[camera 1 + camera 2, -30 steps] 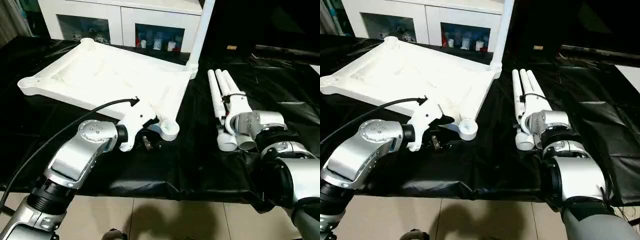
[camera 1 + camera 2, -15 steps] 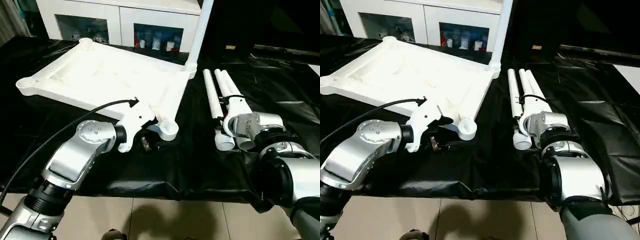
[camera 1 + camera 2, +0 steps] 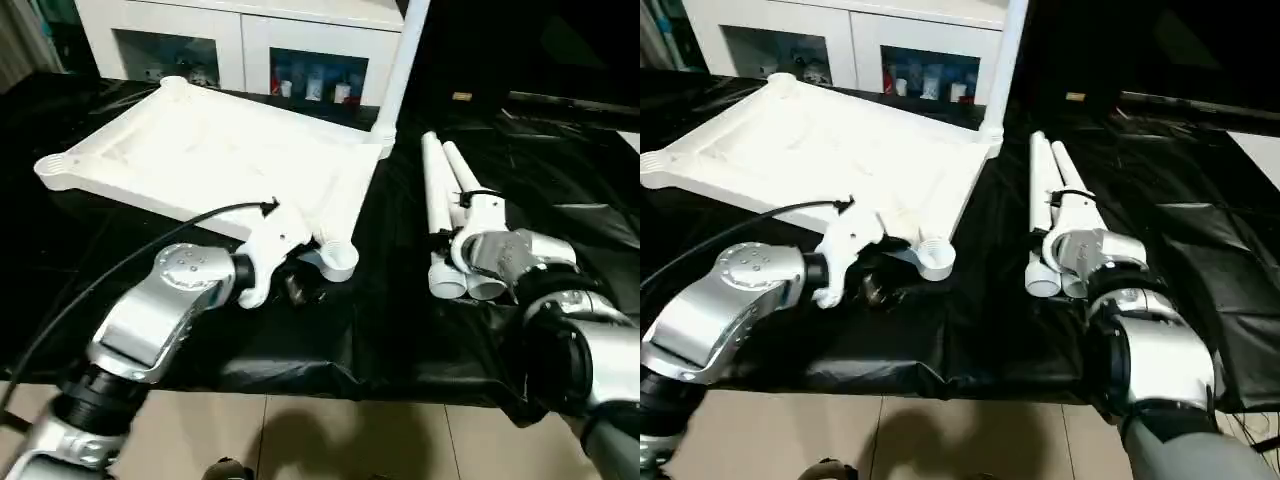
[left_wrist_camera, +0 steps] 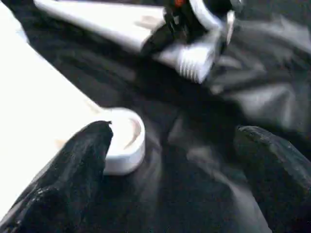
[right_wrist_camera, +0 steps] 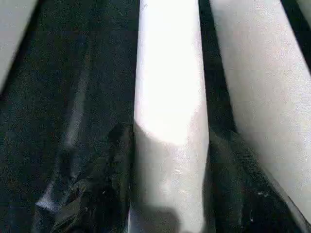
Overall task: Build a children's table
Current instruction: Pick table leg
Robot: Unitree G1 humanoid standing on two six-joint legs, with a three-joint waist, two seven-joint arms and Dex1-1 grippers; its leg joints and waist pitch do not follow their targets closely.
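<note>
The children's table top (image 3: 220, 150) lies upside down on the black cloth. One white leg (image 3: 402, 60) stands upright in its far right corner socket. Loose legs (image 3: 440, 190) lie side by side to the right of the top. My right gripper (image 5: 170, 133) is shut on one of them (image 5: 170, 87), a black finger (image 5: 97, 189) pressed against each side. My left gripper (image 4: 170, 160) hangs open just off the near right corner socket (image 4: 124, 141), one finger (image 4: 73, 170) beside that socket and nothing between the two.
A white cabinet with glass doors (image 3: 240, 40) stands behind the black-draped work table (image 3: 400, 330). The table's front edge runs close under both forearms, with tiled floor (image 3: 300, 430) below. A black cable (image 3: 120, 265) arcs over my left arm.
My right gripper has closed on a leg, and the loose legs have shifted, their far ends swinging right. The left gripper has stayed open by the corner socket.
</note>
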